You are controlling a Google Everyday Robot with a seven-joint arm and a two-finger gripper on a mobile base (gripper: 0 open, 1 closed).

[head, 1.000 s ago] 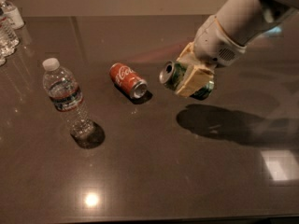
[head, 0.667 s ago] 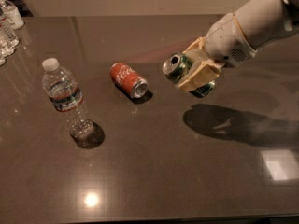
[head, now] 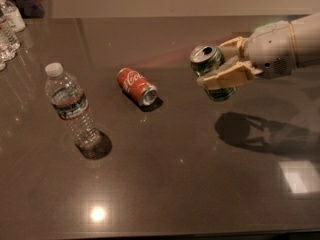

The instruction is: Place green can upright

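Note:
The green can (head: 209, 64) is held in the air above the dark table (head: 165, 174), at the right of the camera view. It stands nearly upright, its silver top tilted slightly toward the left. My gripper (head: 220, 66) comes in from the right and is shut on the green can, with one tan finger (head: 222, 77) across its front and the other behind it. The can's shadow lies on the table below and to the right.
A red Coca-Cola can (head: 136, 86) lies on its side left of the gripper. A clear water bottle (head: 70, 106) stands at the left. More bottles (head: 7, 26) stand at the far left corner.
The gripper has lifted the green can and turned it from a leaning pose to nearly upright. The arm has swung toward the right. The other objects have not moved.

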